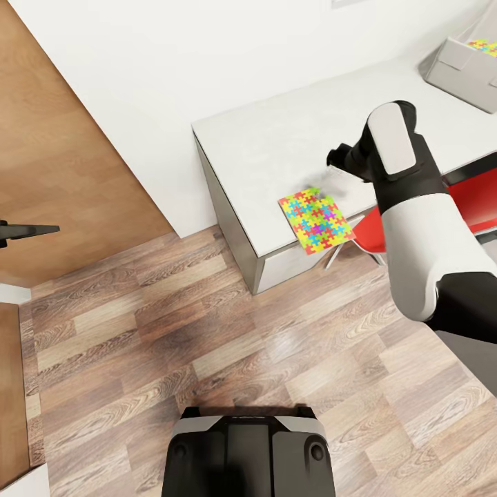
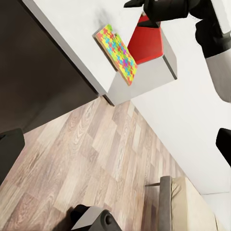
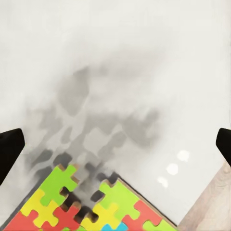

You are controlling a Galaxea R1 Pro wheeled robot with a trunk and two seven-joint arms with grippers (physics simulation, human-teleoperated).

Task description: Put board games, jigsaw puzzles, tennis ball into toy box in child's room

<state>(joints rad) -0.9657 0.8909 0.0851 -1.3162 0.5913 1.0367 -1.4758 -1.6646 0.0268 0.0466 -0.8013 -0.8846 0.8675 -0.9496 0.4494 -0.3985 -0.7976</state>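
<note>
Currently my right gripper (image 3: 115, 144) fingers (image 3: 9, 147) spread wide, empty, hovering above table (image 1: 276, 138), touching nothing. Jigsaw puzzle (image 1: 316, 221) lies flat at table's front edge, square to it, 1 whole side overhanging. Second puzzle (image 1: 484, 45) inside toy box (image 1: 464, 69). Left gripper's state: spread wide, empty.

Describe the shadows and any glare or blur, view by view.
Head view: soft grey shadow on the table beside the jigsaw puzzle, under the right tool. Right wrist view: mottled dark shadow above the puzzle corner, small bright glare spots. Left wrist view: slightly soft, unevenly lit, grey shadow on the table near the puzzle.
</note>
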